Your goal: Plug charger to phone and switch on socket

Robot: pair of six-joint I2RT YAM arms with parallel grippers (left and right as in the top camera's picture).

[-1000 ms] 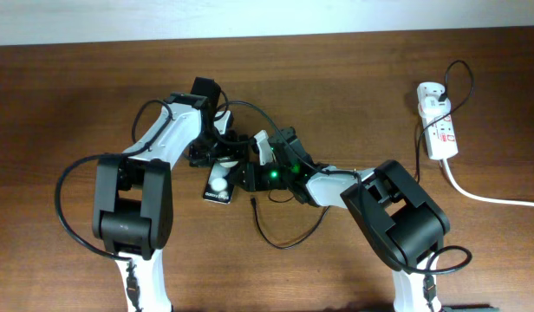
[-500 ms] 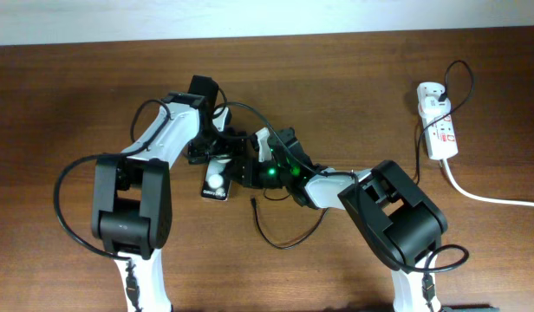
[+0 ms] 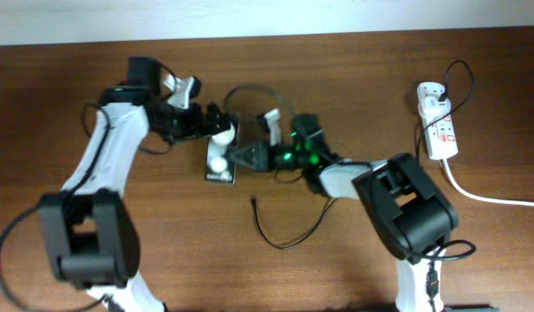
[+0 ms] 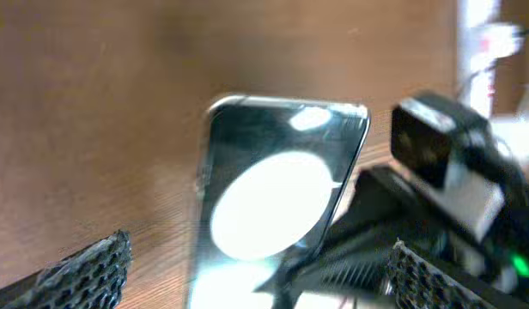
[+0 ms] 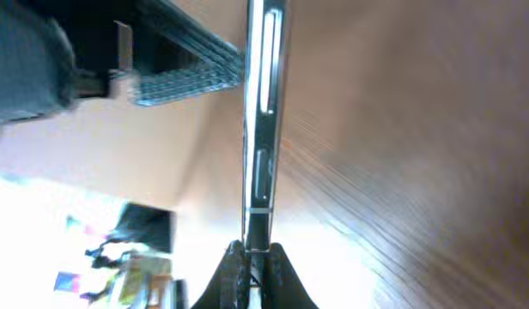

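Observation:
The phone, a black slab with two white round patches, is held up above the table's middle. My right gripper is shut on its right long edge. The right wrist view shows the phone edge-on, pinched between my fingers. My left gripper is open at the phone's far end. In the left wrist view its fingers stand wide apart on either side of the phone. The charger's thin black cable loops on the table, and its plug tip lies loose below the phone. The socket lies far right.
The socket's thick white cord runs off the right edge. The black cable rises in a loop beside the adapter. Both arms' elbows stand over the front of the table. A pale wall edge borders the far side.
My left arm has swung out to the left, its gripper now at the phone's far end. The phone and my right gripper have shifted toward the far side of the table.

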